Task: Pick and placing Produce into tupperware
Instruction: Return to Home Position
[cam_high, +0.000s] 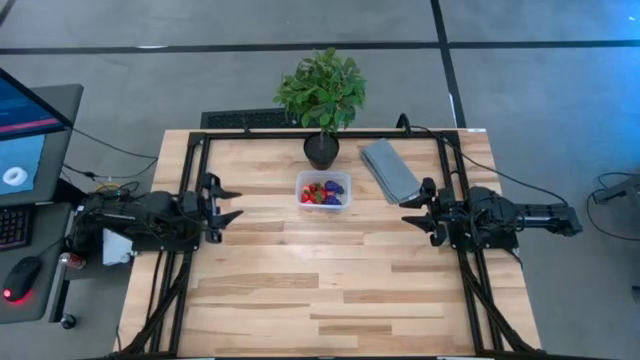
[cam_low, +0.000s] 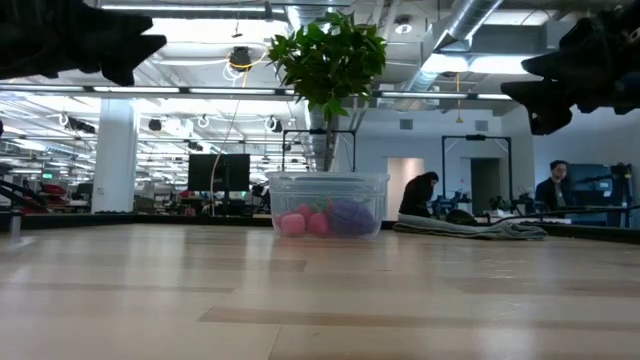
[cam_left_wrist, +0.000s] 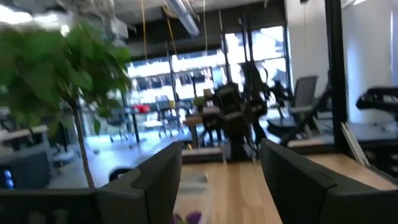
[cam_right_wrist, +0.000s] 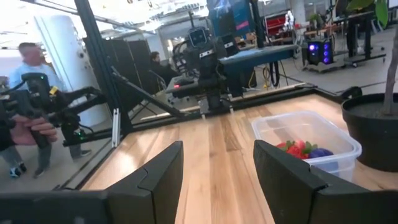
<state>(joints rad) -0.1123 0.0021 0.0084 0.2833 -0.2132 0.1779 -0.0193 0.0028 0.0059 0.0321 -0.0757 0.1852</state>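
The clear tupperware (cam_high: 322, 190) stands on the table's far middle, in front of the plant pot. The produce (cam_high: 324, 193) lies inside it: red strawberries, pinkish round pieces and purple grapes (cam_low: 320, 219). The right wrist view shows the tub (cam_right_wrist: 281, 129) with the fruit (cam_right_wrist: 303, 149) in it. My left gripper (cam_high: 232, 203) hovers open above the table, left of the tub. My right gripper (cam_high: 412, 215) hovers open to the tub's right. Both point toward the table's middle and hold nothing. In the low view both are raised, left (cam_low: 135, 50) and right (cam_low: 530, 100).
A leafy plant in a black pot (cam_high: 321, 150) stands right behind the tub. A folded grey cloth (cam_high: 388, 170) lies to the tub's far right. A black frame (cam_high: 200, 150) runs along the table's sides. A person (cam_right_wrist: 25, 93) stands beyond the table, holding a device.
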